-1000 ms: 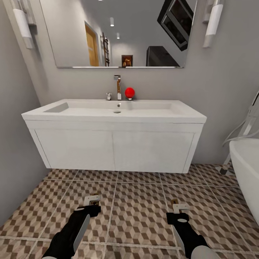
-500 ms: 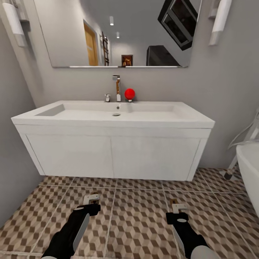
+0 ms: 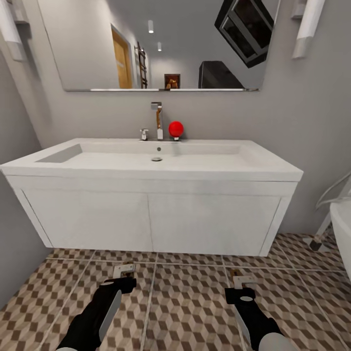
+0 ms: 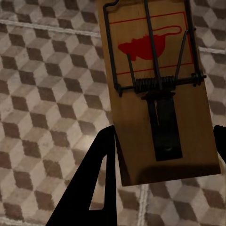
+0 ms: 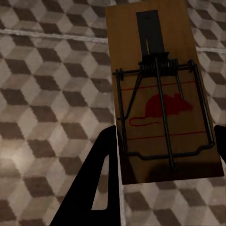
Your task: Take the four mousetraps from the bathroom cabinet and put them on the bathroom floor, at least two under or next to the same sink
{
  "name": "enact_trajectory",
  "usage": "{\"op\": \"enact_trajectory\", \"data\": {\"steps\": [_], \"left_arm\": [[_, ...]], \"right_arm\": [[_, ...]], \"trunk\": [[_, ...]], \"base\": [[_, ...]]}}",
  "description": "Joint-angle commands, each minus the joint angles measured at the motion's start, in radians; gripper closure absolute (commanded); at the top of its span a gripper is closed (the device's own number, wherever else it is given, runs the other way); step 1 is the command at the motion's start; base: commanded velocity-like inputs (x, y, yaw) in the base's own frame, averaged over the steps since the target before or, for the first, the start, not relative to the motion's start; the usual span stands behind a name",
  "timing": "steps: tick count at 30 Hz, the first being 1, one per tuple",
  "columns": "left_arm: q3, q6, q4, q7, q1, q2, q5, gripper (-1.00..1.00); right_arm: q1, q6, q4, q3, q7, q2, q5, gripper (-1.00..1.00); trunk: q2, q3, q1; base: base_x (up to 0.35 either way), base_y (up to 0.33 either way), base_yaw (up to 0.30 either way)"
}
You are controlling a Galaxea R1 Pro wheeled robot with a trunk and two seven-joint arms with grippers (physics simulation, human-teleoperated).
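Camera has closed on the sink over the last second: the vanity now looms wider and the cube-pattern bathroom floor strip in front is shorter. Judgement: carry nearly done, set-down comes next. Left gripper jaws pinch a flat wooden mousetrap, steel spring and red mouse print; right gripper jaws pinch a second mousetrap likewise. Both are held above the floor tiles, in front of the white box vanity.

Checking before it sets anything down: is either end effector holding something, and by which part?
Each holds a mousetrap by its long side edges: left end effector at the bare-wood end, right end effector at the printed end.
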Motion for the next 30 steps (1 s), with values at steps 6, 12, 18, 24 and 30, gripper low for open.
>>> {"op": "enact_trajectory", "data": {"steps": [6, 12, 18, 24, 30], "left_arm": [[-0.006, -0.009, 0.007, -0.003, -0.002, -0.006, 0.011, 1.00], [-0.018, -0.068, 0.228, -0.020, -0.008, -0.019, 0.011, 1.00], [-0.027, -0.143, 0.423, -0.025, -0.067, -0.030, 0.009, 1.00], [-0.028, -0.213, 0.438, -0.023, -0.079, -0.031, 0.008, 1.00], [-0.031, -0.220, 0.429, -0.009, -0.080, -0.038, 0.008, 1.00]], "right_arm": [[0.000, 0.006, 0.010, -0.007, -0.007, -0.001, 0.001, 1.00], [0.000, 0.007, 0.025, -0.011, -0.014, -0.001, -0.003, 1.00], [-0.003, 0.024, 0.077, -0.019, -0.017, -0.002, -0.002, 1.00], [-0.016, 0.068, 0.084, -0.019, -0.011, 0.001, -0.004, 1.00], [-0.017, 0.106, 0.085, -0.014, -0.006, 0.003, -0.005, 1.00]], "trunk": [[0.000, -0.001, 0.000], [0.000, -0.001, 0.000], [0.000, -0.001, 0.000], [0.000, -0.001, 0.000], [0.000, -0.001, 0.000]], "base": [[0.025, 0.000, 0.000], [0.001, 0.000, 0.000], [0.000, 0.000, 0.000], [0.000, 0.000, 0.000], [0.000, 0.000, 0.000]]}}
